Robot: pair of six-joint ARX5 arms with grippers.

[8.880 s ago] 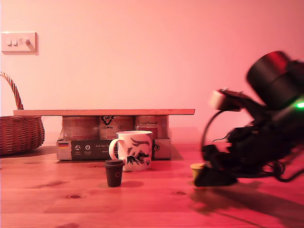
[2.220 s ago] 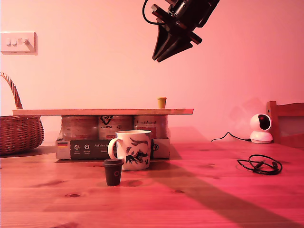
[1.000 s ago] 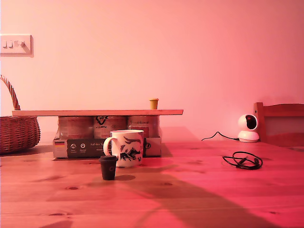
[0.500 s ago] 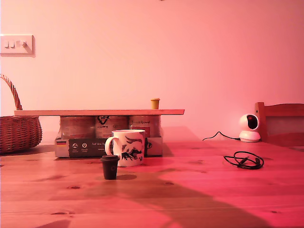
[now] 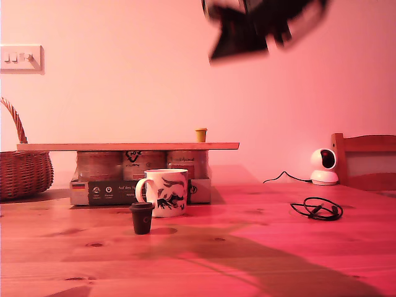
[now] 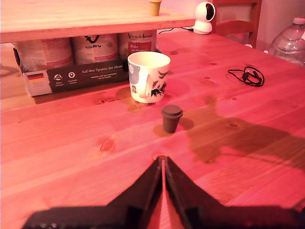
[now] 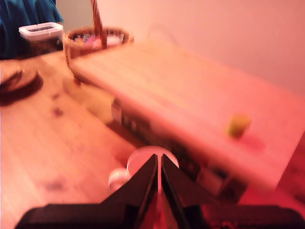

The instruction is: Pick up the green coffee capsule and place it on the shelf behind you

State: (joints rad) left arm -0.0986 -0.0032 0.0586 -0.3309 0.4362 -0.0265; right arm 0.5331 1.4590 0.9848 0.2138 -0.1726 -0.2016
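step: place looks done, retreat | green coffee capsule (image 5: 201,135) upright on shelf (image 5: 93,146), nr its ext-view right end | my second gripper (image 7: 159,164) above, jaws closed, empty | my first gripper (image 6: 162,167) closed, empty | next: judge none but homing

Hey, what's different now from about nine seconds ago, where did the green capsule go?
The green coffee capsule went from the tabletop, by an arm's end effector, up onto the shelf, where it stands free. An arm now sits blurred high above. The mug and dark capsule stayed put.
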